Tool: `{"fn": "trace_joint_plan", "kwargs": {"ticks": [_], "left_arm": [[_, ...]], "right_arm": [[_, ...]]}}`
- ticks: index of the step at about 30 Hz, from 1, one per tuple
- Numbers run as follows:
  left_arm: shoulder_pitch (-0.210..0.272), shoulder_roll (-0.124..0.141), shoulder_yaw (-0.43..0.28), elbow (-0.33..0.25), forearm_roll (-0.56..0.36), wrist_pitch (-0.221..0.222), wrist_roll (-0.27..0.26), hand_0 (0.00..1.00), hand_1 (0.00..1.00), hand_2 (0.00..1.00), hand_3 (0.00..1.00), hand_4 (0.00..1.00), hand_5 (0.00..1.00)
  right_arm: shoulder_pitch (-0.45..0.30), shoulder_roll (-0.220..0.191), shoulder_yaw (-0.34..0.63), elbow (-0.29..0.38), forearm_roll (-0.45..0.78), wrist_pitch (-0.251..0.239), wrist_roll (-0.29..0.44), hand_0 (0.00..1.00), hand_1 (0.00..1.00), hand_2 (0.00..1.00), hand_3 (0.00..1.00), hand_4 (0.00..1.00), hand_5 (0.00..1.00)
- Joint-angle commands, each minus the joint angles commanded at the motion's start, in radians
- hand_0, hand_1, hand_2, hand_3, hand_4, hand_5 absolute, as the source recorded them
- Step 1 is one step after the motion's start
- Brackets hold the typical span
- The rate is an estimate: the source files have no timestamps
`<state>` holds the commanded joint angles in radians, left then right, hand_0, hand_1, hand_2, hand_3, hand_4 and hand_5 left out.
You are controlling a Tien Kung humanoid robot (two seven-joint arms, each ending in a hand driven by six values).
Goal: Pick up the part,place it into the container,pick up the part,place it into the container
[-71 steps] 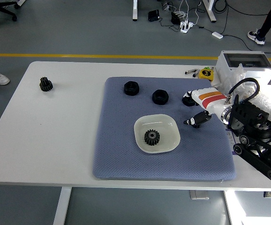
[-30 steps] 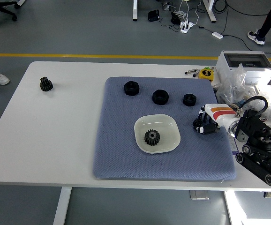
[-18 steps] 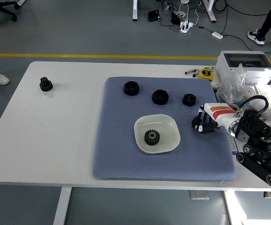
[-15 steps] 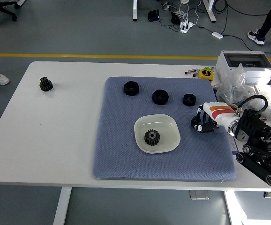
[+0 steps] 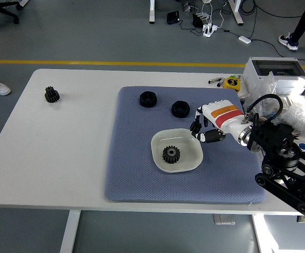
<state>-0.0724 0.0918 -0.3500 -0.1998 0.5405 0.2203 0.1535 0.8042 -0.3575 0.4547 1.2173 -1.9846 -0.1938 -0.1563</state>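
A white bowl sits in the middle of the blue-grey mat with one black gear in it. Two black ring-shaped parts lie on the mat behind the bowl. My right hand hangs just over the bowl's right rim. Its fingers are curled and hold nothing. The white back of the hand covers the spot where a third ring part lay. Another black gear stands far off at the table's left.
A grey box, crumpled plastic bags and small items crowd the table's right edge behind my arm. A yellow tape measure lies by the mat's far right corner.
My right hand has lifted from the mat's right side and moved left to the bowl's right rim with its fingers still curled. It now hides the third ring part.
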Motion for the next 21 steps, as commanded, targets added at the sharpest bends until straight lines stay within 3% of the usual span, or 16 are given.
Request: {"fn": "trace_joint_plan", "kwargs": {"ticks": [8,21], "left_arm": [[0.000,0.001,-0.002,0.000,0.005,0.000,0.002,0.727,0.725,0.784,0.639,0.706,0.621],[0.006,0.003,-0.015,-0.002,0.027,-0.003,0.010,0.728,0.724,0.783,0.638,0.706,0.623]], "right_arm": [[0.014,0.012,-0.074,0.085,-0.038,0.021,-0.003,0.128,0.289,0.392,0.450,0.703,0.339],[0.021,0.051,-0.122,0.022,-0.045,0.024,-0.007,0.149,0.348,0.438,0.465,0.689,0.342]]}}
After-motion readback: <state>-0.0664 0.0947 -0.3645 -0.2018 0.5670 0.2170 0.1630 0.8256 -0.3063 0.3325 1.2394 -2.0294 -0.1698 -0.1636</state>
